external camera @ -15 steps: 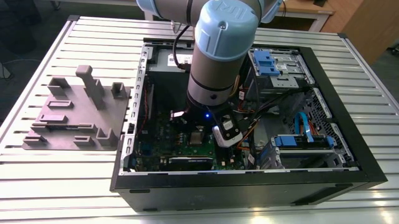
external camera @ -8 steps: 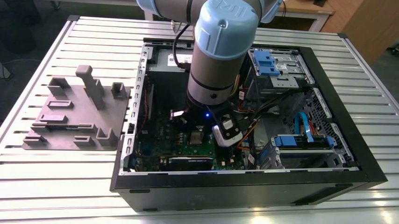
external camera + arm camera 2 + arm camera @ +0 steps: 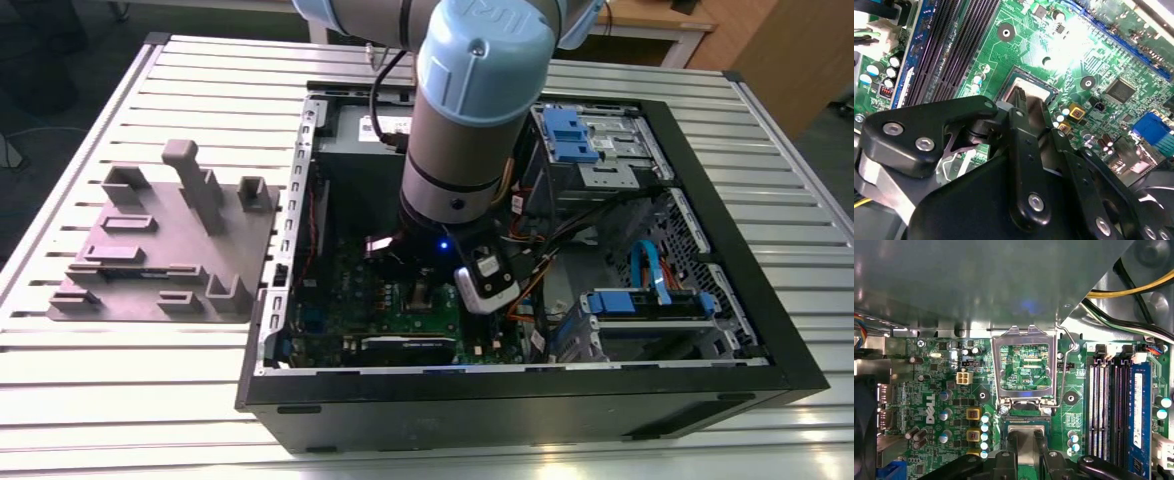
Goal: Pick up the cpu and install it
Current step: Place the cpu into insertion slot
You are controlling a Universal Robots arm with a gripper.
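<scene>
1. The gripper (image 3: 1025, 436) is part shut, its fingertips over the cpu's metal top
2. The cpu sits beneath its fingers (image 3: 1010, 447), in the socket (image 3: 1026, 420)
3. It looks light, thin, stiff and easy to break, so hold edges only

Noted a smooth, silvery metal top on the cpu (image 3: 1024, 450), bright bare metal on the socket frame (image 3: 999, 370), and glossy green lacquer across the motherboard (image 3: 929, 390). Found matt black links with shiny screw heads on the gripper (image 3: 1034, 107). Saw ribbed, satin metal on the table (image 3: 134, 400) and matt grey plastic on the moulded plate (image 3: 147, 250).
</scene>
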